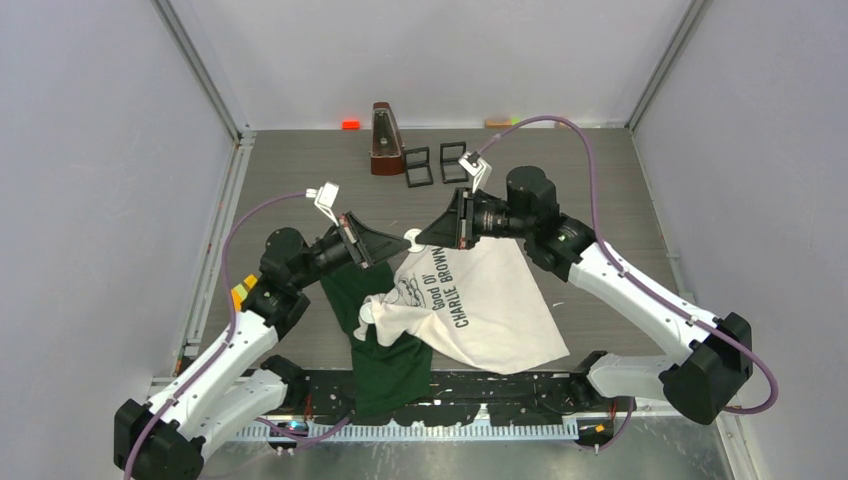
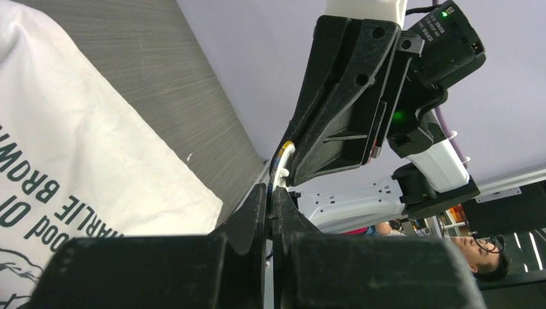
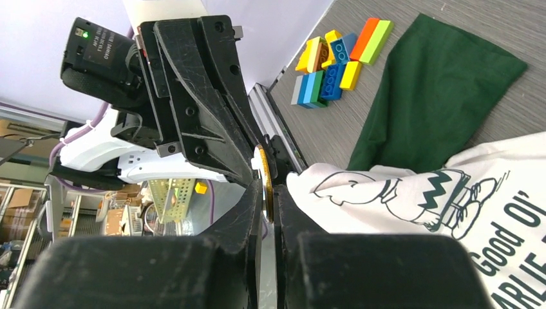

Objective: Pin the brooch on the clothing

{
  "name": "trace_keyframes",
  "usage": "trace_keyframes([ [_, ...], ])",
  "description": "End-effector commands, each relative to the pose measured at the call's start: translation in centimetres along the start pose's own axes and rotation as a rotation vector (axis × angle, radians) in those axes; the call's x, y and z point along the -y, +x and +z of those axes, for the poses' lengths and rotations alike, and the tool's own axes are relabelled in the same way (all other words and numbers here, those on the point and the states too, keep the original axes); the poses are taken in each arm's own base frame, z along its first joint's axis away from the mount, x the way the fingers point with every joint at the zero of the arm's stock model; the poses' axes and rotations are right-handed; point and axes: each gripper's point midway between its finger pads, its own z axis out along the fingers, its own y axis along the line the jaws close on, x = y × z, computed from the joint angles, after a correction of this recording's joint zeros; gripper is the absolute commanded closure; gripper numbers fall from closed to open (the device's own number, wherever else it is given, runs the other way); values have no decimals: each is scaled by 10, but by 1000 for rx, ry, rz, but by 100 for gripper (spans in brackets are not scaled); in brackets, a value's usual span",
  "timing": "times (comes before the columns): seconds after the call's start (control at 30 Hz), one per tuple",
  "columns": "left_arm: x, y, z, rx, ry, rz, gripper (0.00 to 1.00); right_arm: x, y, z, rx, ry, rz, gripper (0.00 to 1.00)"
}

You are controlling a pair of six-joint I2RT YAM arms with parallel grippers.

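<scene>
Brooch (image 1: 413, 238): off table (image 1: 600, 190), held edge-on between both arms at far edge of shirt (image 1: 490, 300). No contact with cloth.
Left gripper (image 2: 271, 194): fingers closed on brooch rim.
Right gripper (image 3: 267, 193): fingers closed on opposite rim.
Shirt: crumpled, loose, nothing pinning it down.
Risks: thin double pinch, so opposing pull may pop brooch free; slack cloth may bunch or slide under pin; pin side not visible.

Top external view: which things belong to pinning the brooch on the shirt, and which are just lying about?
Job in hand: T-shirt; brooch, pinched between left end effector and right end effector.

Lying about: brown wedge; two black square frames; orange block; coloured building bricks.
</scene>
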Motion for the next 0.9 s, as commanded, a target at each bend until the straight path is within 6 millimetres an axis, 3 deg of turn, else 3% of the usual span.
trace_keyframes([
  [0.0, 38, -12, -3, 34, 128, 67, 100, 27, 16, 7, -51, 108, -16, 91],
  [0.17, 23, -8, -3, 34, 73, 53, 100, 14, 12, 3, -40, 71, -14, 87],
  [0.33, -22, -6, -14, 34, -126, 49, 100, -11, -5, -9, 35, 21, -47, 60],
  [0.43, -48, -7, -26, 30, -231, 16, 100, -22, -12, -18, 68, 15, -66, 48],
  [0.6, -70, -10, -43, 20, -317, -5, 100, -4, -9, -29, 93, 134, -101, 41],
  [0.73, -72, -14, -58, 16, -394, 71, 100, 23, 13, -33, 89, 294, -140, 41],
  [0.8, -74, -13, -72, 0, -472, 120, 100, 24, 44, -25, 52, 332, -180, 41],
  [0.83, -75, -14, -79, -5, -510, 149, 100, 27, 45, -23, 81, 365, -194, 41],
  [0.87, -73, -18, -85, -3, -542, 181, 100, 26, 66, -17, 50, 364, -213, 41],
])
